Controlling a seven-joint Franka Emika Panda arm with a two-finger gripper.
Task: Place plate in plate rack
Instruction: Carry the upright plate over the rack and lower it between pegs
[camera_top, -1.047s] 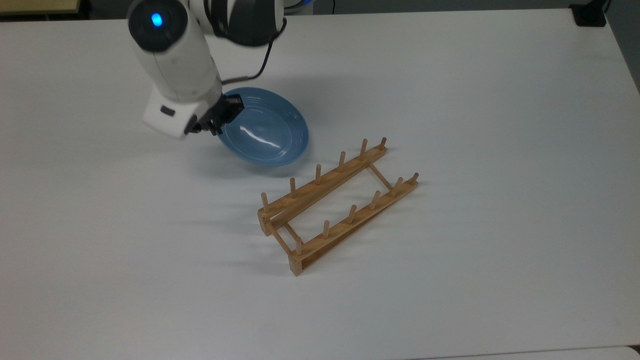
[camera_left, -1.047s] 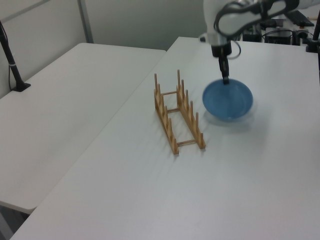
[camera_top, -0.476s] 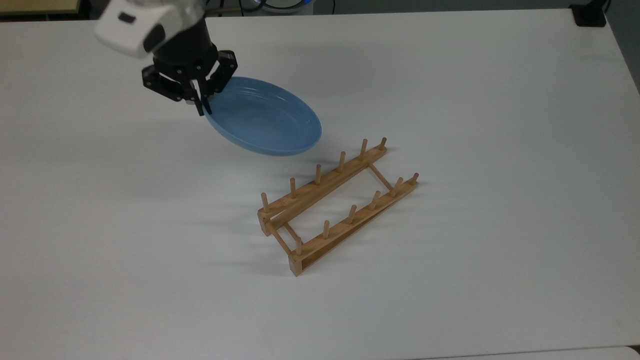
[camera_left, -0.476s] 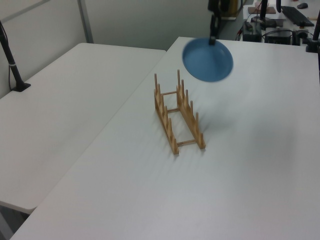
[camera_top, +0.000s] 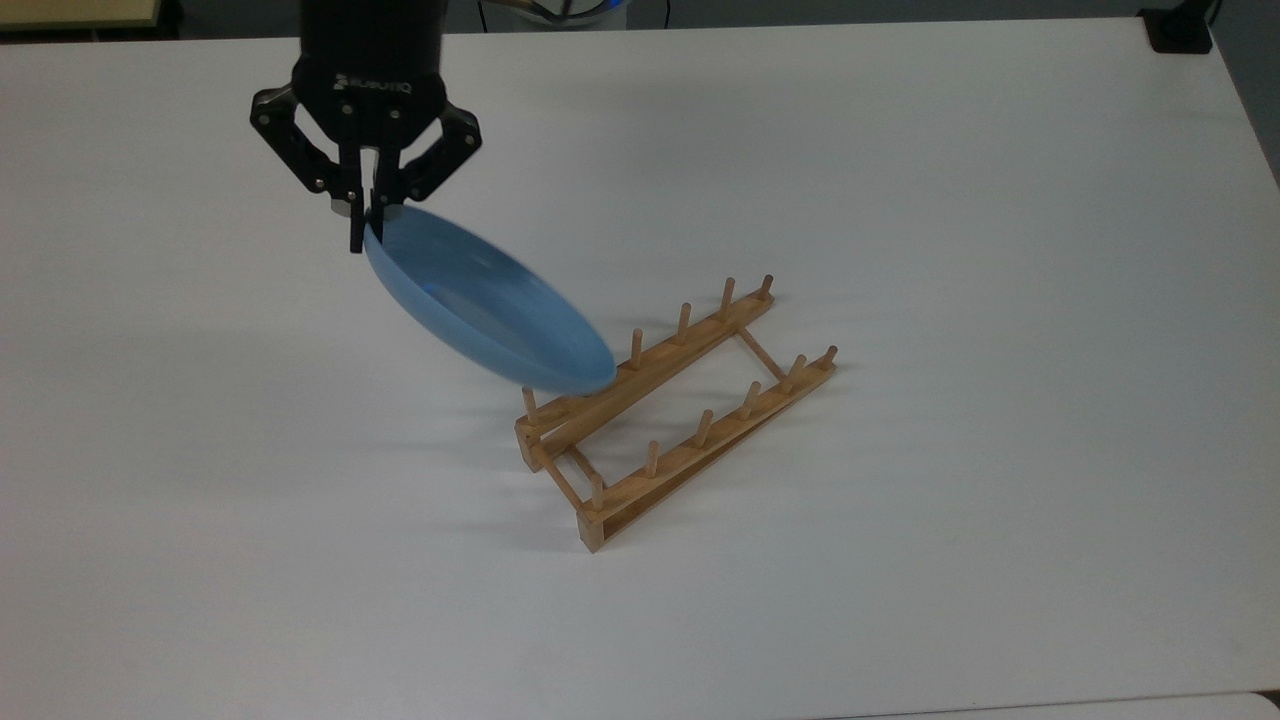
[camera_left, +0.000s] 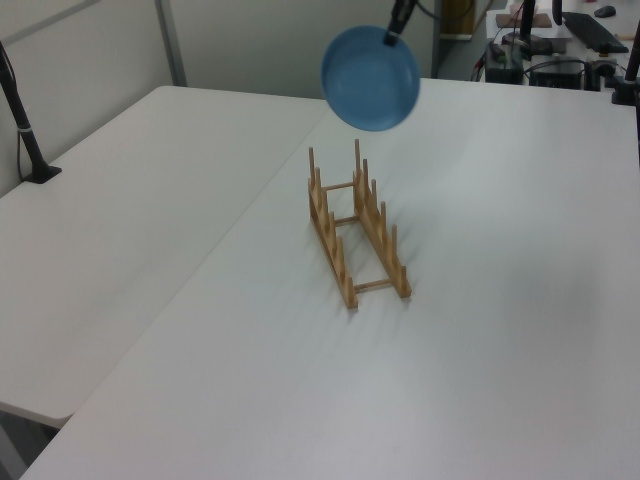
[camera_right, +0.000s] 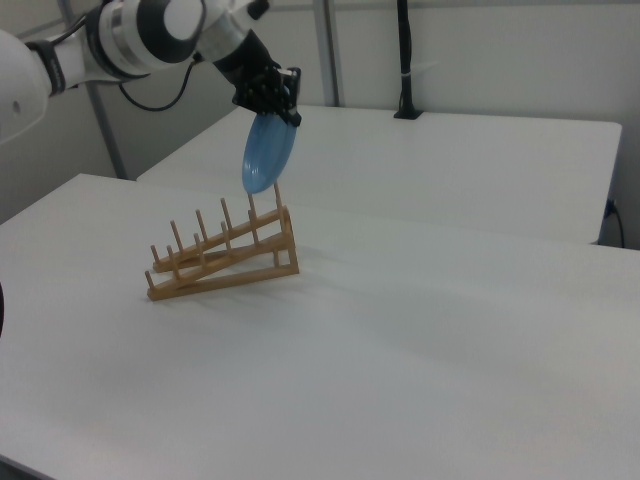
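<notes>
Round, shallow, glossy light-blue plate (camera_top: 488, 308) with raised rim, plain and unmarked; held in the air, tilted steeply, hanging edge-down from the black two-finger gripper (camera_top: 366, 228). Fingers closed together on the plate's upper rim, one on each face. In the left view (camera_left: 370, 78), seen nearly face-on as a full disc, well above the tabletop. In the right view (camera_right: 268, 152), seen almost edge-on, just above the raised end of the rack. In the top view, lower edge overlapping the near rail's pegs; no contact discernible.

Light-brown wooden plate rack (camera_top: 676, 412) of two long parallel rails joined by thin crossbars, upright dowel pegs along each rail; standing on the table, all slots unoccupied. Set diagonally in the top view; in the right view (camera_right: 224, 254), one end propped higher than the other.

Flat white table (camera_top: 900, 200), matte, bare apart from the rack. Second white table (camera_left: 120, 230) alongside at the left view's left, separated by a narrow gap. Black post base (camera_top: 1178, 30) at the top view's upper right corner. Pale partition walls behind, in the left and right views.

Broad open tabletop on every side of the rack; table's far right edge visible in the top view, well apart from the rack.
</notes>
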